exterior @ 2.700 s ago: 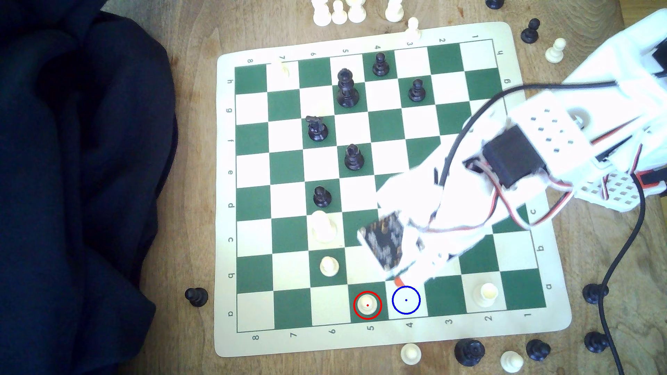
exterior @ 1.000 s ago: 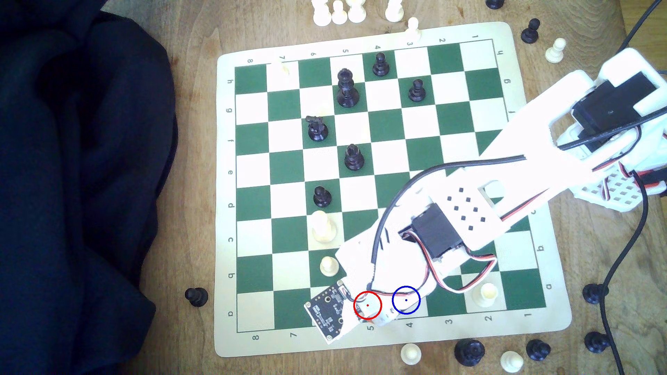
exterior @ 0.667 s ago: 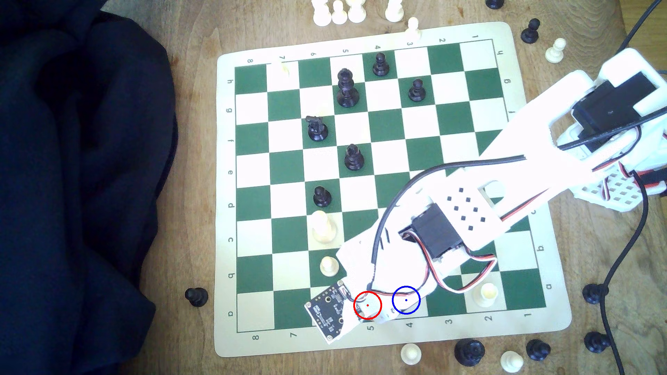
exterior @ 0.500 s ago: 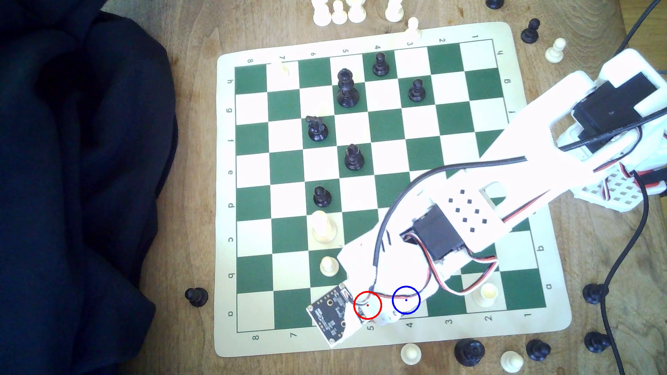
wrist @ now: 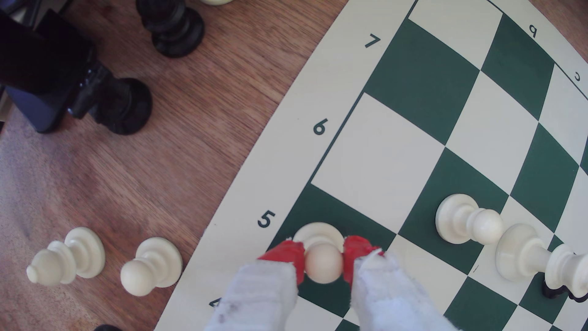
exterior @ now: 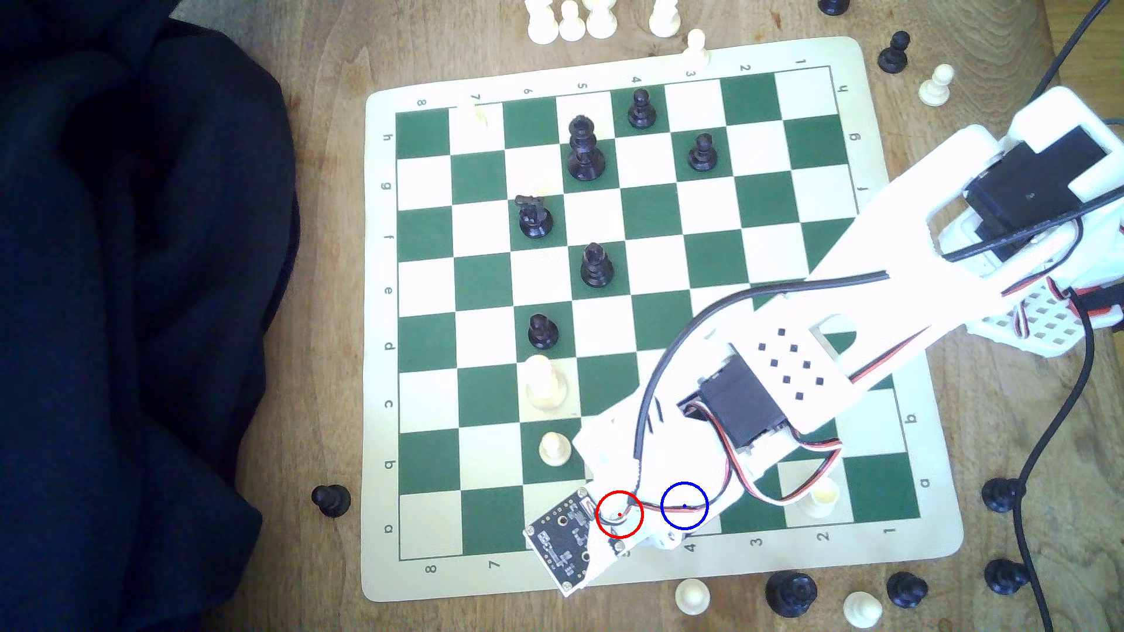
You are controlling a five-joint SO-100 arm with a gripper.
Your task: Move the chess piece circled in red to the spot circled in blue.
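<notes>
Here the tool (wrist: 323,259) has its two red-tipped fingers (wrist: 291,254) pressed against either side of the pawn's (wrist: 321,251) ball head, closed to just that width. The grip sits high on the head, probably because that is the one part narrow enough to fit between the tips while the wide base stays clear below. Whether the base rests on the green square by the "5" label or is just off it, I cannot tell.

In the exterior view the arm (exterior: 790,377) reaches in from that view's right, and its wrist covers both the red-ringed square and much of the spot (exterior: 684,505), the cream square immediately to the exterior view's right of it. That slanting approach seems to keep the arm clear of the other white pieces nearby: a second pawn (exterior: 553,448) one row in, and a taller piece (exterior: 543,381) beyond it.

The move is short, one square sideways along the board's (exterior: 608,577) edge row. A small lift should be enough, as nothing stands on the spot.
</notes>
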